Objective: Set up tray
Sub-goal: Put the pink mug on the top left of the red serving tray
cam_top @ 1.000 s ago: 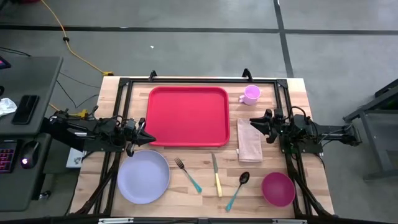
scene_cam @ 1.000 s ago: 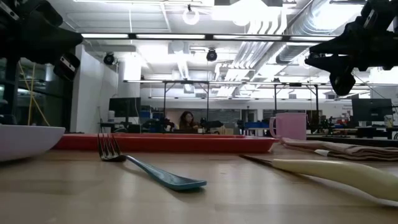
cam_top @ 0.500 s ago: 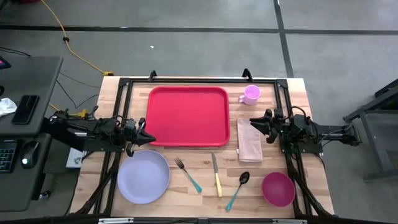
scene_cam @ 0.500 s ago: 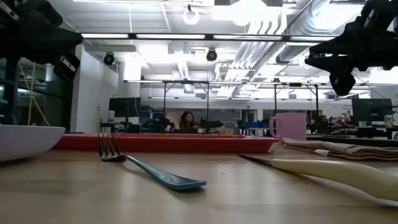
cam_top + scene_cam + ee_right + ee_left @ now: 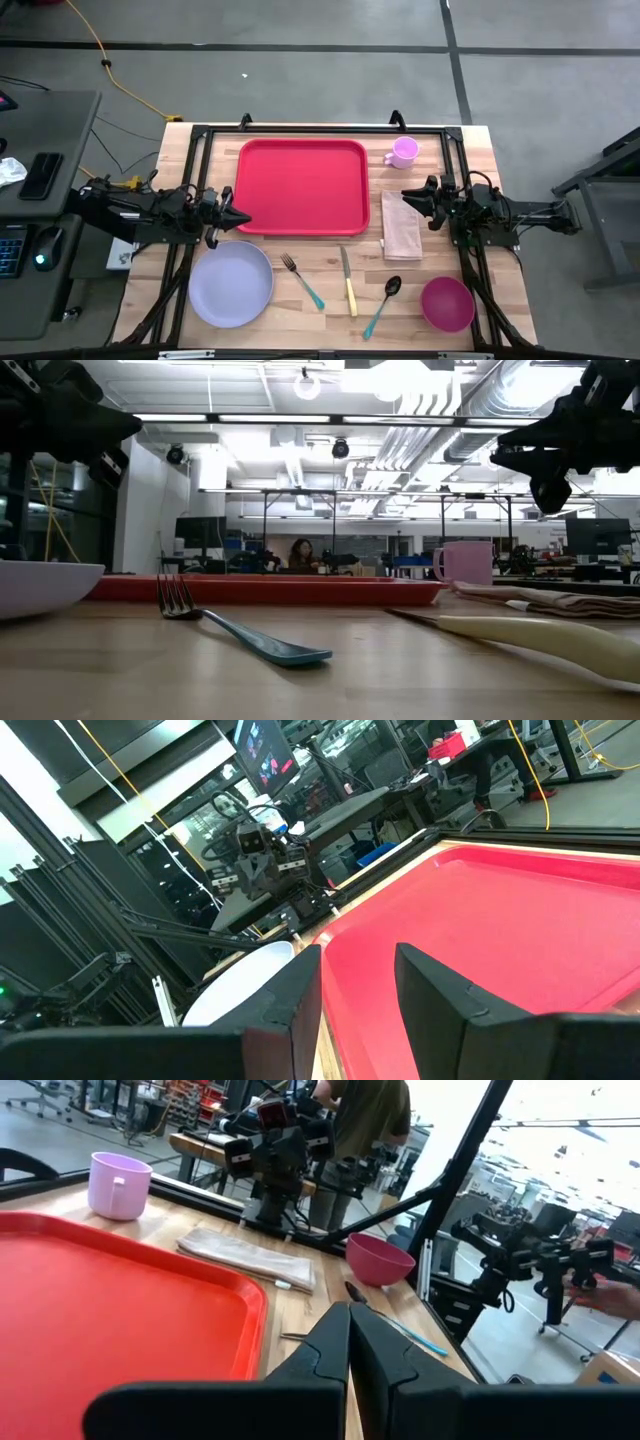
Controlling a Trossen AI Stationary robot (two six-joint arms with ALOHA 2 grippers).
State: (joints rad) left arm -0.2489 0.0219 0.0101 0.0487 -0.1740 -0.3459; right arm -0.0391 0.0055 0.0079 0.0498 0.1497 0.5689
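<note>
Nothing is on the tray point(image 5: 303, 186) yet: it lies bare at the table's 12 o'clock side, so the setting-up looks hardly begun. Everything is left to load: the mug point(image 5: 403, 152) at its 3 o'clock, the napkin point(image 5: 401, 225) at 4, the plate point(image 5: 231, 283) at 7, then fork point(image 5: 301, 280), knife point(image 5: 348, 281), spoon point(image 5: 382, 305) and bowl point(image 5: 447, 303) along 5 to 6. The left gripper point(image 5: 236, 218) hangs at the tray's 8 o'clock corner, fingers together, empty. The right gripper point(image 5: 409, 197) waits over the napkin, fingers parted, empty.
</note>
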